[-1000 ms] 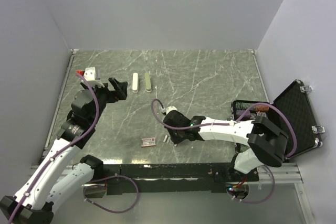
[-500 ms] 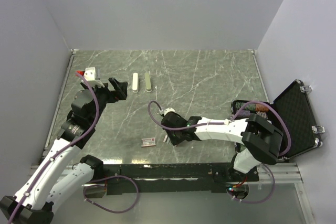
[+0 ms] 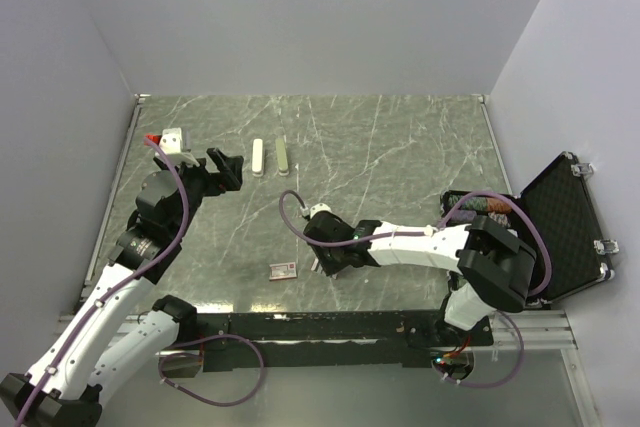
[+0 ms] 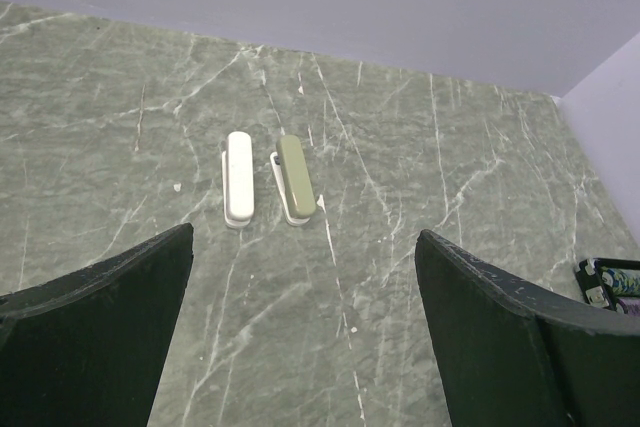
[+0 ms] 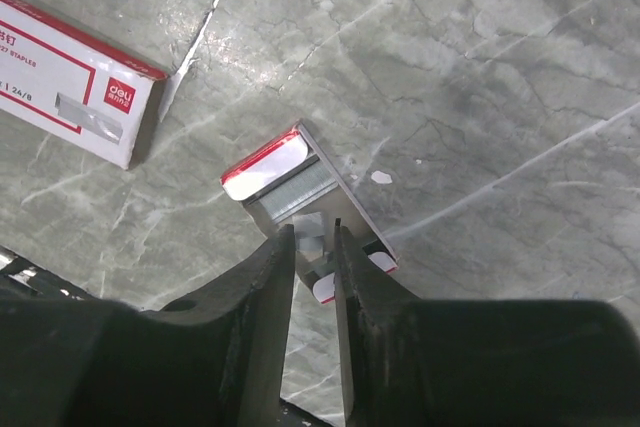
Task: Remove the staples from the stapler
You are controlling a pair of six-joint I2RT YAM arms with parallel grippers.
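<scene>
Staples (image 5: 296, 191) in sight on the right wrist view: one silvery-grey strip lying in a small open tray (image 5: 352, 215) with a red-and-white flap at each end, flat on the worktop (image 3: 400, 147). Right over the tray's near end sits the right hand (image 5: 312, 239), and its fingers (image 5: 268, 277) are drawn in close with only a thin slit between them. There's something pale in that slit, but I can't tell whether they're pinching it or merely standing over it.

Just up and left of the tray lies a single red-and-white card box (image 5: 70, 77). It carries the "deli" logo in a red patch, and "24/8" and "STAPLES" in small print. From above, box, tray and right hand all crowd the near middle of the worktop, with the box to the left of the hand.

Further back there are two staplers, side by side and parallel, close but not touching: a white stapler (image 4: 238, 177) on the left and an olive-green stapler (image 4: 296, 179) on the right, both lying flat. No writing readable on either.

The left hand (image 4: 302, 237) hangs above the worktop short of them, spread wide, nothing between its fingers.

Off the right edge, one black case (image 3: 565, 217) stands open
</scene>
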